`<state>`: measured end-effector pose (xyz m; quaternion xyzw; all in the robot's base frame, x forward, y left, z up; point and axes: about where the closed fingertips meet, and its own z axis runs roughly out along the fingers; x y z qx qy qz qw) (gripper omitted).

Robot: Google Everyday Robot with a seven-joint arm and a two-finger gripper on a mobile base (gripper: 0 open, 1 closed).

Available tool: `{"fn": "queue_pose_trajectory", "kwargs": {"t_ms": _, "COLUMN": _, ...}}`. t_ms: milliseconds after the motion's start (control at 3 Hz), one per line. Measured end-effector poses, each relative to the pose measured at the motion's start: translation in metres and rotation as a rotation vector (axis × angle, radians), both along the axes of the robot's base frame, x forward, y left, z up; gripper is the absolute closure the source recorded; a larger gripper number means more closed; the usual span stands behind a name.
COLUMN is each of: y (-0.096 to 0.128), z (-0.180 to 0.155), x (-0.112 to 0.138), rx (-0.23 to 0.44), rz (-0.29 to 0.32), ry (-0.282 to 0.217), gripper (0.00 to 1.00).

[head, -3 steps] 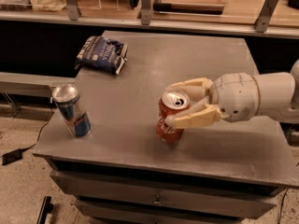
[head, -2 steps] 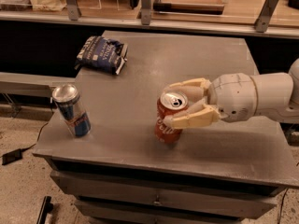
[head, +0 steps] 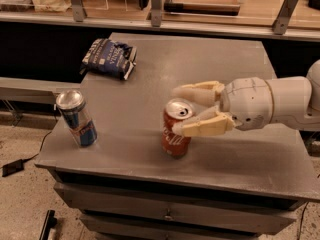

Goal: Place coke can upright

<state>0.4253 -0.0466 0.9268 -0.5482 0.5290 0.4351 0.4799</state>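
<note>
The coke can [head: 175, 140] is red with a silver top and stands upright near the front middle of the grey table [head: 240, 74]. My gripper [head: 176, 111] reaches in from the right. Its two cream fingers sit on either side of the can's upper part, one behind the top and one across the front, opened wide. The can's base looks to be at the table surface.
A taller blue-and-silver can [head: 76, 118] stands at the table's front left corner. A dark blue snack bag [head: 107, 58] lies at the back left. A shelf rail runs behind the table. The table's front edge is close below the coke can.
The coke can and my gripper have shifted slightly to the left and a little lower. The blue can and the bag have not moved.
</note>
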Motion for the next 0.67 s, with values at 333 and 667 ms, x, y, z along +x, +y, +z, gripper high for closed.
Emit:
{"fn": "queue_pose_trajectory", "kwargs": {"t_ms": 333, "y": 0.0014, "z": 0.0006, "x": -0.0005, "rx": -0.001, "rz": 0.003, "ry": -0.001, "gripper": 0.0}}
{"fn": "queue_pose_trajectory", "kwargs": {"t_ms": 667, "y": 0.0014, "z": 0.0006, "x": -0.0005, "rx": -0.001, "rz": 0.003, "ry": -0.001, "gripper": 0.0}}
